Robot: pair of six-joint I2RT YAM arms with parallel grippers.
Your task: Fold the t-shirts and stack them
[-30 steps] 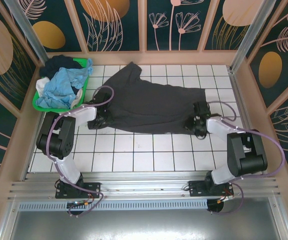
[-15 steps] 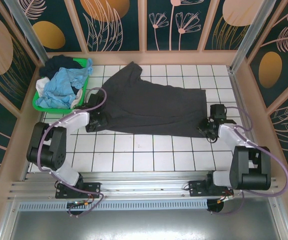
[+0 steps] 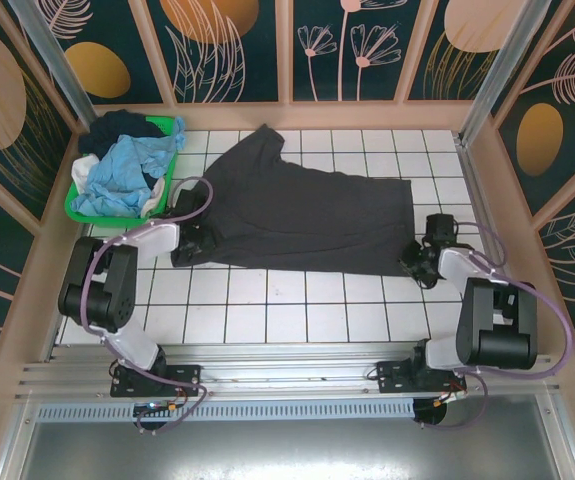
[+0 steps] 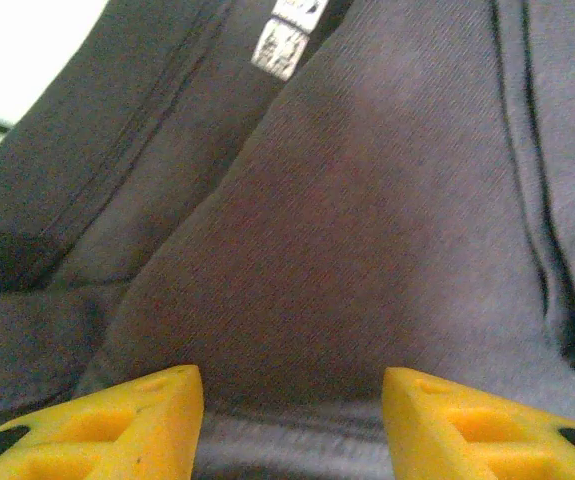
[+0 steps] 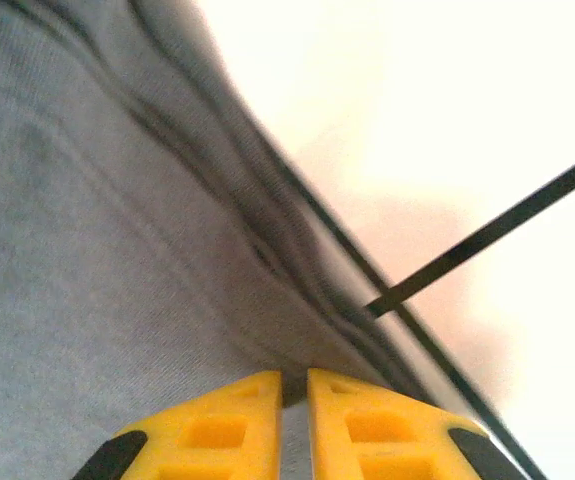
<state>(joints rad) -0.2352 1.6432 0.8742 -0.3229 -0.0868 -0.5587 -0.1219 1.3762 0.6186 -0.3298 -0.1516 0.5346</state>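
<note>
While right hand (image 3: 419,262) is pinching the charcoal t-shirt (image 3: 307,215) at its four-o'clock corner, left hand (image 3: 195,240) is hanging open over the eight-o'clock edge, likely to stretch it for folding.

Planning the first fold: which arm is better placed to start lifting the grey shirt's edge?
Right. The right gripper looks shut on the edge of the charcoal-grey t-shirt, so it could lift at once. The left gripper stands open over cloth near the label, gripping nothing yet.
</note>
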